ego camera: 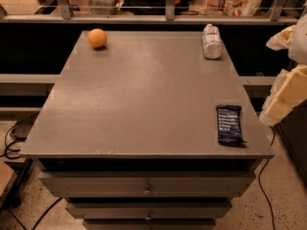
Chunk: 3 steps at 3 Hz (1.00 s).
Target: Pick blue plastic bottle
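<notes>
The blue plastic bottle point(212, 41) is a small whitish bottle with a white label. It lies on its side at the far right corner of the grey table point(144, 95). My gripper point(287, 94) shows as cream-coloured parts at the right edge of the view, beyond the table's right side. It is level with the table's middle, well short of the bottle, and touches nothing on the table.
A dark blue snack bar point(229, 124) lies flat near the table's front right corner. An orange point(97, 38) sits at the far left corner. A railing with shelves runs behind the table. Drawers sit under the table front, and cables lie on the floor.
</notes>
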Available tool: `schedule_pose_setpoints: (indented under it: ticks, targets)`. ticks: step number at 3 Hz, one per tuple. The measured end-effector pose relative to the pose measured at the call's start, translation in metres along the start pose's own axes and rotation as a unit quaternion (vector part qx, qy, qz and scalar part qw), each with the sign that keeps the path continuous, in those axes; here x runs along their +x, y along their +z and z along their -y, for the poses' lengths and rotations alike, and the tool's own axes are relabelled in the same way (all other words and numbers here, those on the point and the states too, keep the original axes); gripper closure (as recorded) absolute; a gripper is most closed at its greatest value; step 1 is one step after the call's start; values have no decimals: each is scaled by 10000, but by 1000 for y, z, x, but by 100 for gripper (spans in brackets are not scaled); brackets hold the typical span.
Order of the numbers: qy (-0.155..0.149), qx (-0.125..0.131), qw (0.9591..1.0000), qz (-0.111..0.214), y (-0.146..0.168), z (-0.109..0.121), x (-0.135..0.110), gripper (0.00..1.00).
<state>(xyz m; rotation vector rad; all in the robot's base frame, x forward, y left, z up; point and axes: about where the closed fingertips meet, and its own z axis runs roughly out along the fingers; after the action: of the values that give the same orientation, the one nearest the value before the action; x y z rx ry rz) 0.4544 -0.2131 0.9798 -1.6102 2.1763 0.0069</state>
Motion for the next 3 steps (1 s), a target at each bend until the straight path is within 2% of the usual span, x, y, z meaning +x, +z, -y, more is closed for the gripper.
schedule_pose_setpoints:
  ticks: [1, 2, 3]
  targets:
    - [317, 11, 9964, 792, 17, 20, -15, 0]
    - [672, 57, 9835, 1676, 31, 46, -28, 0]
    - [906, 106, 9653, 2448, 40, 75, -46, 0]
